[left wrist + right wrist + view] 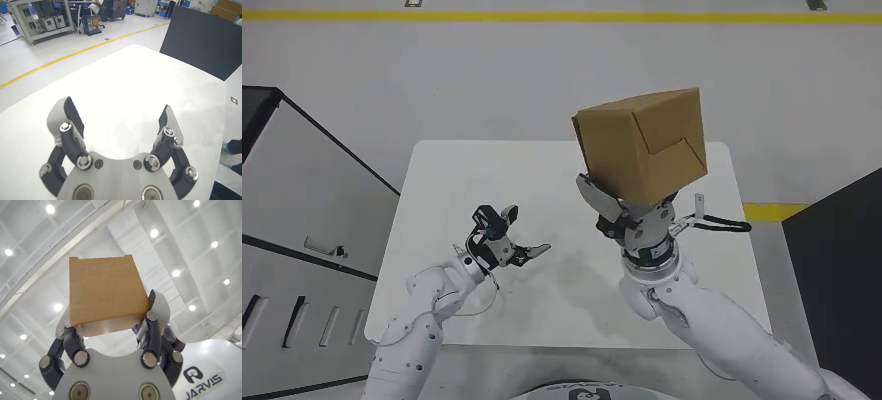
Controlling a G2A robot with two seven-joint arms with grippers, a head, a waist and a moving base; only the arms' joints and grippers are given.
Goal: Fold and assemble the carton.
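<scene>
The carton (pixel 642 140) is held off the desk (pixel 542 190), raised on the right arm (pixel 692 300). It is pinched at its lower end between the jaws of the right arm, which are pointed upward. In the top view it is seen over the far edge of the desk, toward the far right corner. The carton is folded into a box shape and is tilted. On the face turned to the top camera, interlocked flaps are seen closed. In the right wrist view the carton (pixel 104 289) is seen against the ceiling, one jaw pressed on each side of it near its base.

The left arm (pixel 442 285) is held low over the desk, with its jaws a little left of the middle. The jaws of the left arm are spread apart with nothing between them, and bare desk (pixel 132 81) is seen beyond them. They are well apart from the carton.

A black panel (pixel 200 39) is stood just beside the right edge of the desk. A yellow line (pixel 562 17) is marked on the floor beyond the far edge.
</scene>
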